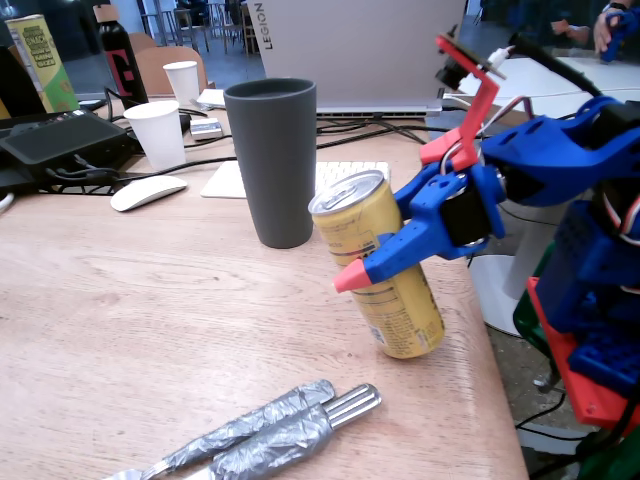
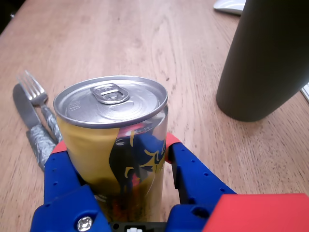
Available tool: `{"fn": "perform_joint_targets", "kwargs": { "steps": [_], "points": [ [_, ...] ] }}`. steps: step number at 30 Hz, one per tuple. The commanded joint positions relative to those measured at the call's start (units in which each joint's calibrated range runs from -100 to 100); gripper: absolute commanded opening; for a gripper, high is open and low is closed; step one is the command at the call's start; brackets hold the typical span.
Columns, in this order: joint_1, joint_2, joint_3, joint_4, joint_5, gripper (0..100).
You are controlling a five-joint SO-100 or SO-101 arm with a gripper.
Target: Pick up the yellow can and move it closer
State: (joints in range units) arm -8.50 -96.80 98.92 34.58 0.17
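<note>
The yellow can [image 1: 400, 300] is tilted, its silver top leaning left in the fixed view, near the table's right front edge. My blue gripper [image 1: 365, 265] with red fingertips is shut on its upper body. Whether the can's base touches the wood, I cannot tell. In the wrist view the can [image 2: 111, 101] fills the centre, pull tab up, with the gripper [image 2: 116, 145] clamping it from both sides; one fingertip [image 2: 172, 141] presses its right side.
A tall dark grey cup [image 1: 272, 160] [image 2: 265, 58] stands just behind the can. A tape-wrapped fork and knife [image 1: 250, 430] [image 2: 36, 121] lie in front. Farther back are paper cups [image 1: 158, 133], a mouse [image 1: 147, 192], a laptop [image 1: 360, 50] and a printed carton [image 1: 40, 60].
</note>
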Motion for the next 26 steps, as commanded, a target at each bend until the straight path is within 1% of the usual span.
{"fn": "perform_joint_targets", "kwargs": {
  "steps": [1, 26],
  "points": [
    [0.4, -0.5, 0.6, 0.2, -0.2, 30],
    [0.0, -0.5, 0.6, 0.3, 0.1, 29]
  ]
}}
